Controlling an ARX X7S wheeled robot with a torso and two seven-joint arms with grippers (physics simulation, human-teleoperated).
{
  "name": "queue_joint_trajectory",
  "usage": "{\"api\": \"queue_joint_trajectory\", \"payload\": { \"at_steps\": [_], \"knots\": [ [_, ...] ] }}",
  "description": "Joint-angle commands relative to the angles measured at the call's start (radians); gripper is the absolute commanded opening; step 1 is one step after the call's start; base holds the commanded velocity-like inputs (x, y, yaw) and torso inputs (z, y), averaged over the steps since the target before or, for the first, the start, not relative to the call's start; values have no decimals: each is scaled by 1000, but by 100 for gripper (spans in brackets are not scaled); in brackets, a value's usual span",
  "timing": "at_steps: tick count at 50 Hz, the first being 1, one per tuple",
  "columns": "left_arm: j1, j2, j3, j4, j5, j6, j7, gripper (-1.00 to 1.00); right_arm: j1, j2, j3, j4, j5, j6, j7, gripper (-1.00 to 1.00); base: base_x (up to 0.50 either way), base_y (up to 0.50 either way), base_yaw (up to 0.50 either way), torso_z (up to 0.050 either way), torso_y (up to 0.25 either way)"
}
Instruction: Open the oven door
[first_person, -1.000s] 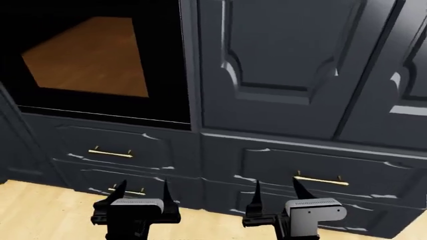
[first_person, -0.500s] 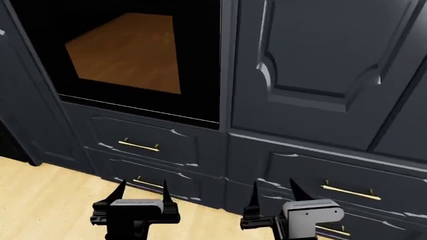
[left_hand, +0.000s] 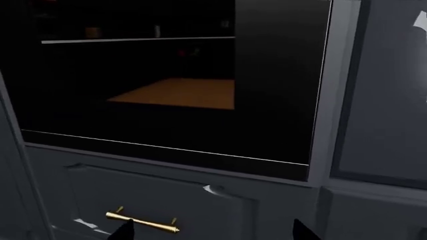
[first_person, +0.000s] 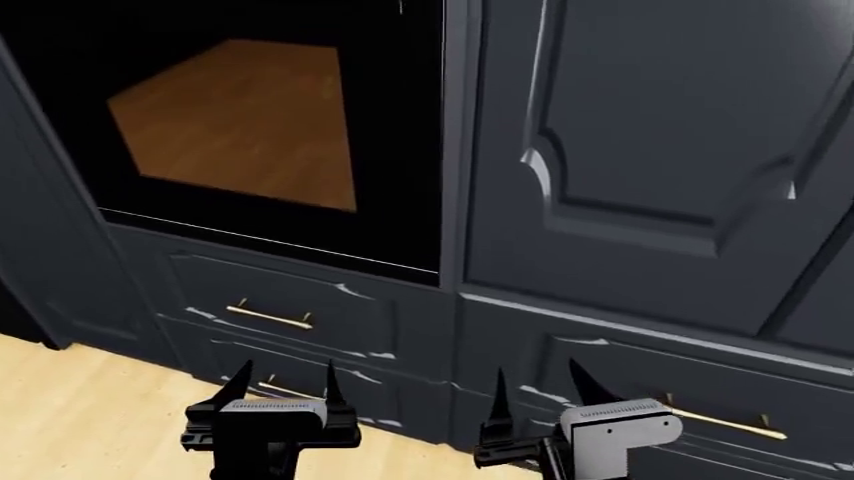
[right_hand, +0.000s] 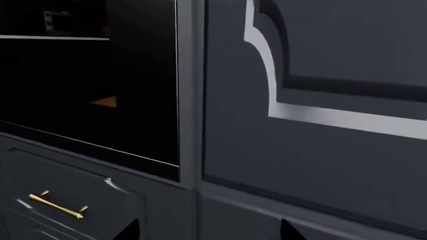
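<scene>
The oven door (first_person: 394, 130) is a glossy black panel set flush in the navy cabinet front at the upper left of the head view, and its glass mirrors the wood floor. It also fills much of the left wrist view as the oven door (left_hand: 273, 90), and its edge shows in the right wrist view as the oven door (right_hand: 143, 85). My left gripper (first_person: 284, 385) hangs open and empty below it, in front of the drawers, well short of the door. My right gripper (first_person: 539, 388) is open and empty too, below the cabinet seam. Only dark fingertips (left_hand: 125, 231) show at the wrist views' edges.
Under the oven sits a navy drawer with a brass handle (first_person: 270, 316), and a second handle (first_person: 287, 390) lies lower. A raised-panel cabinet door (first_person: 654, 150) stands right of the oven, over a drawer with a brass handle (first_person: 727, 425). Pale wood floor (first_person: 80, 420) lies at the lower left.
The head view has swung left over the second, then drifted slightly. The oven now sits more central. Both grippers keep the same open pose, and the door has not moved.
</scene>
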Motion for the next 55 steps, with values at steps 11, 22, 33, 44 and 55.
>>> {"api": "queue_joint_trajectory", "payload": {
  "at_steps": [11, 22, 33, 44, 55],
  "knots": [
    [-2, -15, 16, -1, -16, 6, -18, 100, 3, 14, -15, 1, 5, -7, 19, 100, 232, 195, 0, 0, 0],
    [-2, -22, 24, 7, -22, 2, -27, 100, 3, 20, -24, 2, 21, -6, 18, 100, 216, 167, 0, 0, 0],
    [-3, -27, 28, 7, -41, -2, -31, 100, 5, 14, -18, 2, 48, 11, 35, 100, 71, -3, 0, 0, 0],
    [3, -63, -35, 116, -106, -84, -65, 100, 9, 20, -17, -4, 58, 15, 47, 100, 0, 0, 0, 0, 0],
    [-289, -435, -214, 742, -135, -778, -235, 100, 1, 27, -40, -29, 49, 26, 54, 100, 0, 0, 0, 0, 0]
  ]
}}
